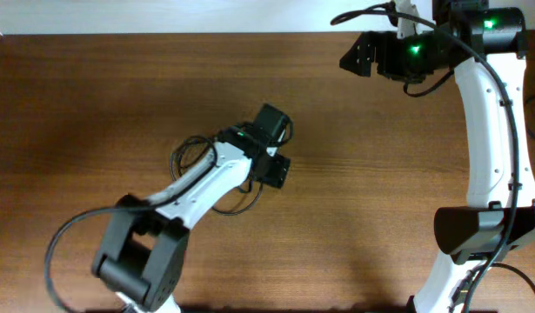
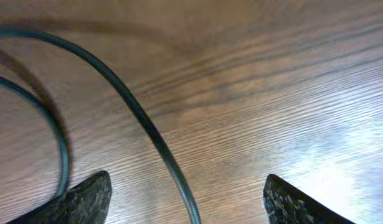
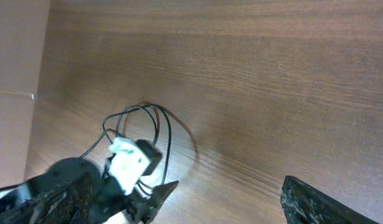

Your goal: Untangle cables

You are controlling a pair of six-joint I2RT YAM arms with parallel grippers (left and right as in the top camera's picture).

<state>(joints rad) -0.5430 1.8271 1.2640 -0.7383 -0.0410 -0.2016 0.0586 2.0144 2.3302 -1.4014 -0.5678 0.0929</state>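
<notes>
Your left arm reaches from the near-left edge to the middle of the worktop (image 1: 93, 104). Its hand (image 2: 188, 198) sits low over the cables (image 1: 190, 149), with its fingers (image 2: 85, 199) spread wide and one strand running between them, not pinched. Your right arm stands bent at the far right. Its hand (image 3: 188, 198) is raised well away from the cables, also spread and holding nothing. From above, the left wrist covers much of the cables (only loops show on either side). You cannot make out the plug ends.
</notes>
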